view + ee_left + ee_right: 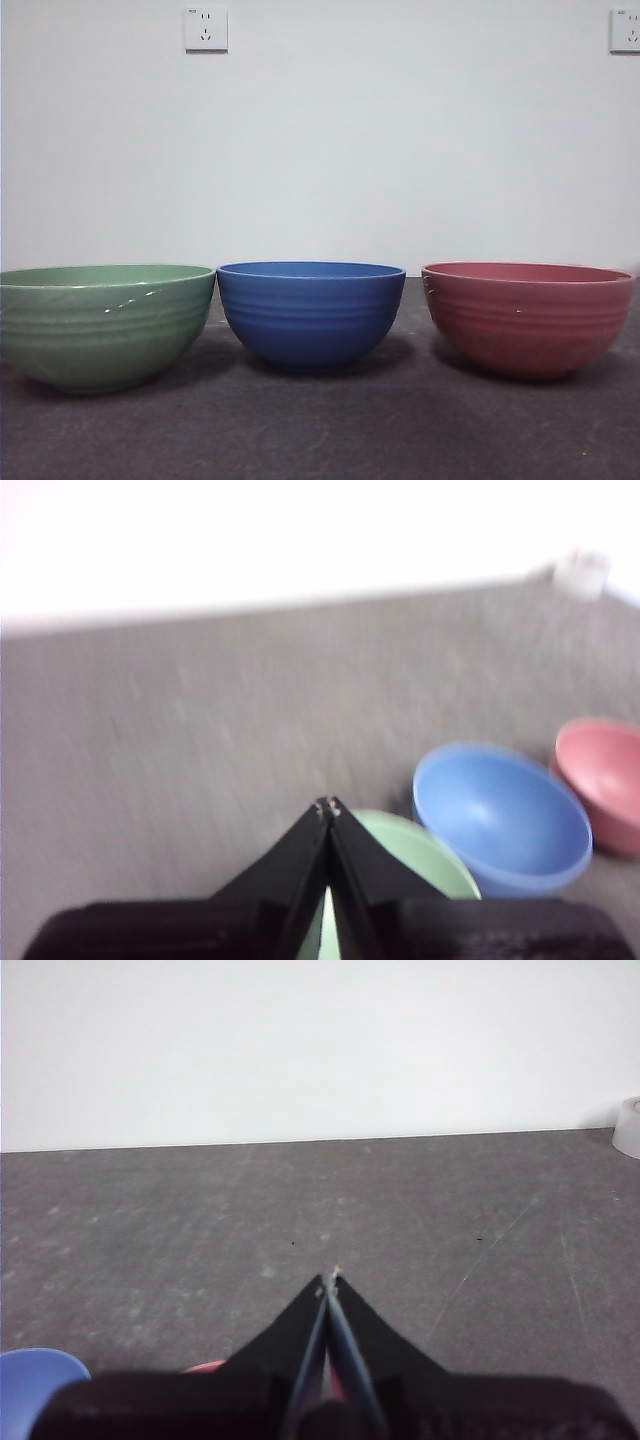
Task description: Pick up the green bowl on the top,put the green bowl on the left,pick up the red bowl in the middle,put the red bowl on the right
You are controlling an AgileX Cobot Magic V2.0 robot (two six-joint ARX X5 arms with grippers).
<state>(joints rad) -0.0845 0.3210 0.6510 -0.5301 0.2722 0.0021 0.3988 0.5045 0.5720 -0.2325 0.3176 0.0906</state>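
Three bowls stand apart across the frame: green bowl [103,325] left, blue bowl [310,312] centre, red bowl [527,316] right, while left gripper [327,808] and right gripper [330,1278] hover pressed together, empty.

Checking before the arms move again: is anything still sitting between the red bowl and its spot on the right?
Nothing visible does. The red bowl already stands at the right, apart from the blue bowl in the middle; the green bowl stands left.
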